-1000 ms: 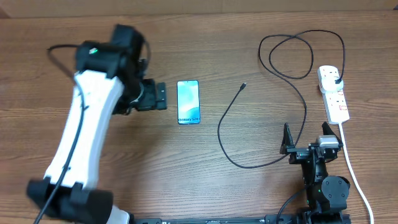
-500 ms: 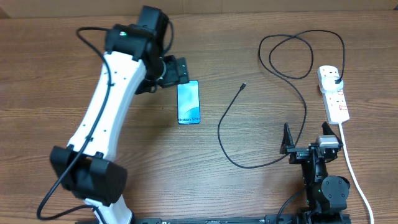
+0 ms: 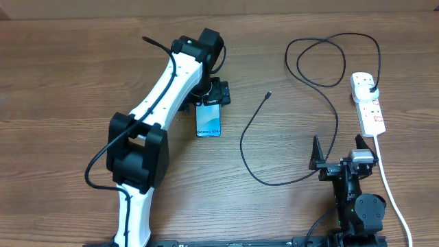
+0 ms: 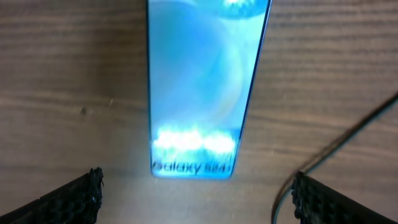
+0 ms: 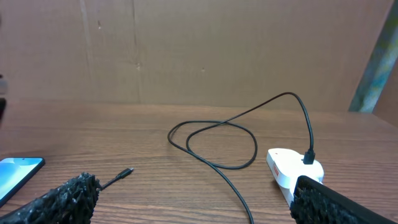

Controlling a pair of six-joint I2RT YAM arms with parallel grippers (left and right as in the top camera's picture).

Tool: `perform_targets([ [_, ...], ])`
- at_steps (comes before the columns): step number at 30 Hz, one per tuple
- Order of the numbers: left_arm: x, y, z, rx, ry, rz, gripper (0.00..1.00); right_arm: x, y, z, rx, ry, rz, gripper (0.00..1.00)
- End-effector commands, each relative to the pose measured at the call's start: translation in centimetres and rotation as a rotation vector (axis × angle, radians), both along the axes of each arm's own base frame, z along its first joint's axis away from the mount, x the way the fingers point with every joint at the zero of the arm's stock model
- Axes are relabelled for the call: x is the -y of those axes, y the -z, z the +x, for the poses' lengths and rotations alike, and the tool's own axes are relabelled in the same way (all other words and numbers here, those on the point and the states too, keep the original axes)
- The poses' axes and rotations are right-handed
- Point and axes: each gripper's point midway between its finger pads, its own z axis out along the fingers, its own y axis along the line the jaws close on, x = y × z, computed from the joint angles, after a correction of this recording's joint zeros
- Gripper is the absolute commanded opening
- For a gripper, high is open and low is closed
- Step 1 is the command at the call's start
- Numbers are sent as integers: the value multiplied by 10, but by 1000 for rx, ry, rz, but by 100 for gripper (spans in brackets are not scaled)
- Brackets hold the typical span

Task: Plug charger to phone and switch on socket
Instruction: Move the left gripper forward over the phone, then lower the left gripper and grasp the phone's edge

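The phone (image 3: 208,123) lies flat on the wooden table, light blue screen up, "Galaxy" text at its near end; it also shows in the left wrist view (image 4: 202,93) and at the left edge of the right wrist view (image 5: 15,174). My left gripper (image 3: 209,96) hovers over the phone's far end, open and empty, its fingertips (image 4: 196,199) wide apart on either side of the phone. The charger cable (image 3: 322,103) loops across the right side, its connector tip (image 3: 268,95) lying free on the table, its black plug (image 3: 371,88) in the socket (image 3: 368,103). My right gripper (image 3: 336,159) rests open near the front edge.
The socket's thick white cord (image 3: 389,189) runs down the right side past my right arm's base (image 3: 357,206). A cardboard wall (image 5: 199,50) stands behind the table. The charger tip (image 5: 126,172) and socket (image 5: 289,171) lie ahead of my right gripper.
My left arm has swung right across the table, from left of the phone to over its far end. The right arm, phone and cable have not moved.
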Motion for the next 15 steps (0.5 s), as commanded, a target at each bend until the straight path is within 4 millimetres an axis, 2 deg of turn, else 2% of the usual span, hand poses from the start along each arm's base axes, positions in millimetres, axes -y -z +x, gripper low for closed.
perform_targets([
  [1,1,19,12,12,10,17,100,1,3,0,0,7,9,100],
  [9,-1,59,11,-54,33,53,100,1,3,0,0,6,9,100],
  [15,2,62,18,-25,101,42,100,1,3,0,0,7,9,100],
])
